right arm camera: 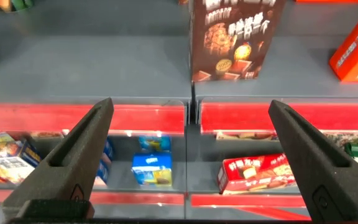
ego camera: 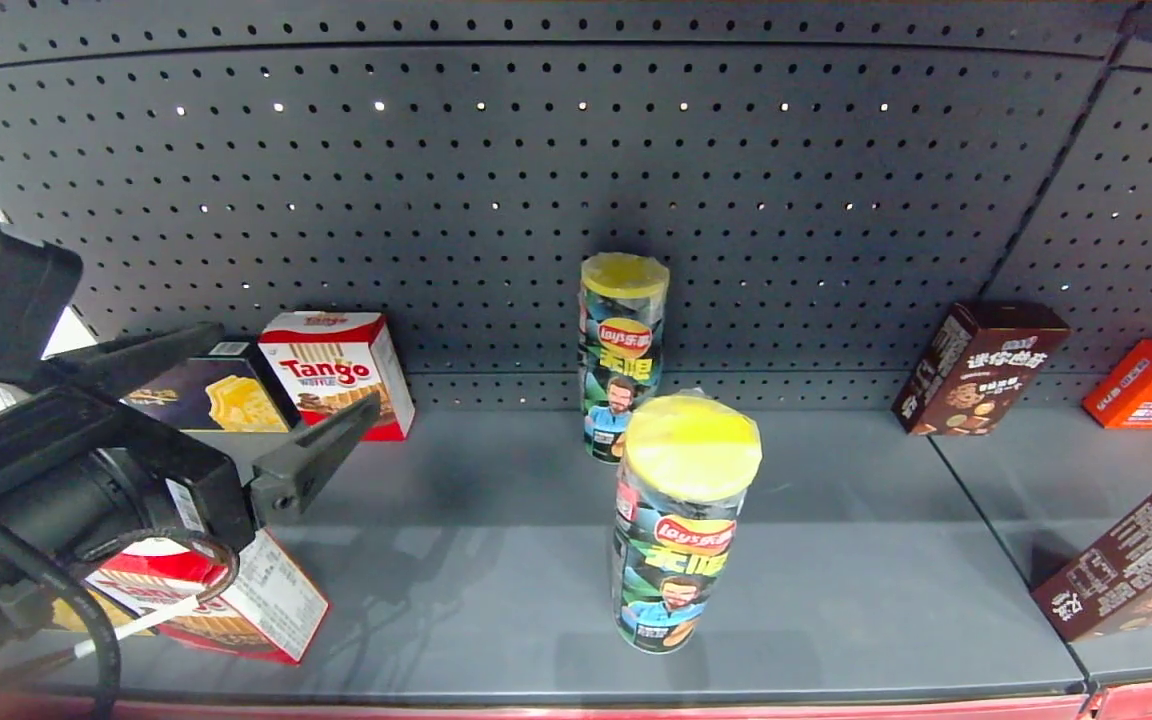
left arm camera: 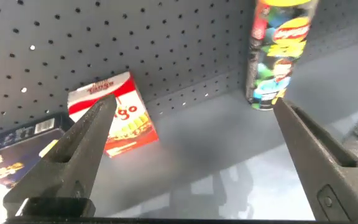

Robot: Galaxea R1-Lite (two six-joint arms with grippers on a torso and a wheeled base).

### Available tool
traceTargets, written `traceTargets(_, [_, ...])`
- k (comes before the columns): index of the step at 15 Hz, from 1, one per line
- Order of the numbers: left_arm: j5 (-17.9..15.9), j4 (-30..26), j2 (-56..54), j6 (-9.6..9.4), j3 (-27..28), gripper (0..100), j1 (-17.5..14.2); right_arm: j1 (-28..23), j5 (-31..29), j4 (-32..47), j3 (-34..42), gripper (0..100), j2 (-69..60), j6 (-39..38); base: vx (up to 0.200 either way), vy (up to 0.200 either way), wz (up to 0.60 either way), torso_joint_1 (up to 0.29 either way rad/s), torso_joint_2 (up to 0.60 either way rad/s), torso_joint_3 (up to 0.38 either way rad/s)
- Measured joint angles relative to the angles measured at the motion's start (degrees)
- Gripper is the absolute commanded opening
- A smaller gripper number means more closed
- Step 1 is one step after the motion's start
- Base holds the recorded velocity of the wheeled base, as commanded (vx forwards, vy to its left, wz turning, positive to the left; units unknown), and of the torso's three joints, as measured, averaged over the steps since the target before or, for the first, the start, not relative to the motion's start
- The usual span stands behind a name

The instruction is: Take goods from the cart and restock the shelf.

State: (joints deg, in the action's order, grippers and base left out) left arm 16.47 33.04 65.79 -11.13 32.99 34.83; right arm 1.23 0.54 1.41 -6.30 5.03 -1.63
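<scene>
Two tall chip cans with yellow lids stand mid-shelf, one at the back [ego camera: 622, 350] and one nearer the front [ego camera: 681, 520]. My left gripper [ego camera: 298, 365] hovers over the shelf's left part, open and empty, in front of a red-and-white wafer box [ego camera: 336, 370]. In the left wrist view its fingers [left arm camera: 73, 162] frame that wafer box [left arm camera: 114, 115] and the back can [left arm camera: 275, 56]. My right gripper [right arm camera: 191, 106] is open and empty, in front of the shelf's red front edge [right arm camera: 135, 117], facing a brown cookie box [right arm camera: 235, 40].
A dark blue box [ego camera: 211, 395] stands left of the wafer box, and a red box [ego camera: 236, 600] lies under my left arm. Brown boxes [ego camera: 976, 365] [ego camera: 1131, 570] and an orange box [ego camera: 1151, 385] stand at right. The lower shelf holds packets [right arm camera: 257, 174].
</scene>
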Motion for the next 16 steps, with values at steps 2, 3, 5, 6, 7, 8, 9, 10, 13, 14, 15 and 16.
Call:
traceTargets(2, [-0.44,0.82,-0.52,0.00,-0.55,100,-0.16,0.88,2.77,0.82,-9.11,100,8.55,1.56,0.000,0.000,0.00,0.000,0.00,0.000])
traceTargets(3, [-0.62,1.21,-0.63,-0.02,-0.66,100,-0.18,1.66,4.17,0.99,-13.07,100,13.73,3.33,0.000,0.000,0.00,0.000,0.00,0.000])
traceTargets(5, [-0.73,1.52,-0.67,-0.02,-0.74,100,-0.22,5.60,6.03,0.55,-19.82,100,24.70,7.07,0.000,0.000,0.00,0.000,0.00,0.000])
traceTargets(6, [-0.74,1.54,-0.72,-0.02,-0.85,100,-0.27,8.58,6.41,-0.30,-22.41,100,29.75,8.23,0.000,0.000,0.00,0.000,0.00,0.000])
traceTargets(7, [-0.74,1.61,-0.72,-0.02,-0.99,100,-0.27,12.08,6.33,-1.44,-24.41,100,34.57,9.05,0.000,0.000,0.00,0.000,0.00,0.000])
traceTargets(8, [-0.85,2.10,-0.72,-0.04,-1.05,100,-0.27,15.88,5.71,-3.27,-26.00,100,39.47,9.62,0.000,0.000,0.00,0.000,0.00,0.000])
traceTargets(9, [-1.04,2.13,-0.72,-0.04,-1.12,100,-0.32,19.27,4.96,-5.05,-26.86,100,43.69,9.92,0.000,0.000,0.00,0.000,0.00,0.000])
traceTargets(10, [-1.65,2.13,-0.59,-0.04,-1.12,100,-0.32,22.19,4.50,-6.72,-27.29,100,47.64,10.03,0.000,0.000,0.00,0.000,0.00,0.000])
traceTargets(13, [-2.07,2.29,0.11,-0.09,-0.99,100,-0.49,28.48,3.86,-10.56,-28.26,100,58.03,10.25,0.000,0.000,0.00,0.000,0.00,0.000])
traceTargets(14, [-2.08,2.38,0.33,-0.11,-0.96,100,-0.60,29.94,3.78,-11.09,-28.84,100,60.61,10.28,0.000,0.000,0.00,0.000,0.00,0.000])
traceTargets(15, [-2.08,3.04,0.60,-0.11,-0.91,100,-0.71,31.17,3.71,-11.34,-29.53,100,62.77,10.30,0.000,0.000,0.00,0.000,0.00,0.000])
traceTargets(16, [-2.08,3.30,0.83,-0.13,-0.85,100,-0.77,32.26,3.38,-11.37,-30.10,100,64.81,10.34,0.000,0.000,0.00,0.000,0.00,0.000])
